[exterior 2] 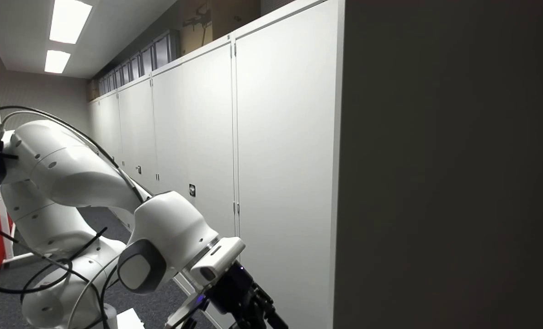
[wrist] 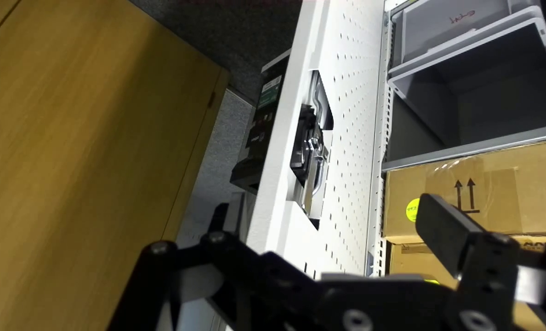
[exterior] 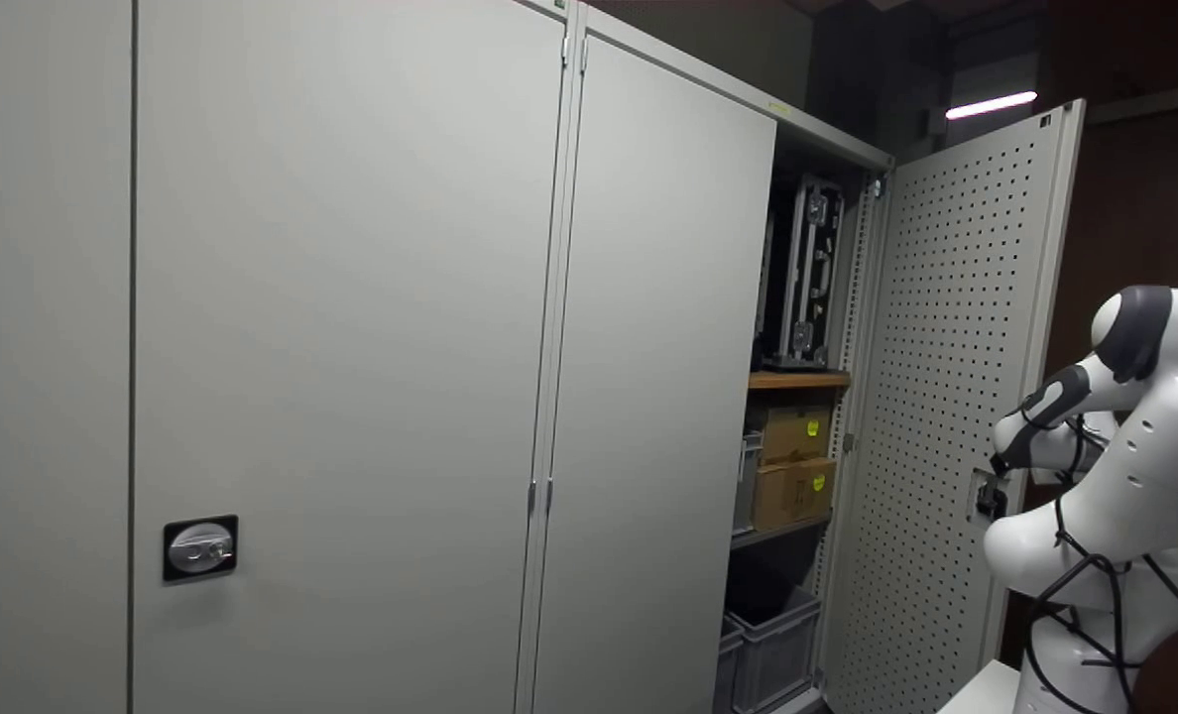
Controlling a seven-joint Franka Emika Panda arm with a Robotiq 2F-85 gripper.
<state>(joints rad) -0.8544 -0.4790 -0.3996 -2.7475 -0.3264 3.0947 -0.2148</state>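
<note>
beyond the hand (wrist: 326, 211) stands the perforated door (wrist: 346, 147).

Cardboard boxes (exterior: 782, 498), two, right of centre in an exterior view; yellow stickers (exterior: 812, 427), two, one per box; grey bins (exterior: 779, 650), two at the bottom, one more left of the boxes; perforated door (exterior: 956, 377), one, right; ceiling lights (exterior 2: 70, 20), two, upper left in an exterior view; gripper fingers (wrist: 445, 232), two, lower half of wrist view.
</note>
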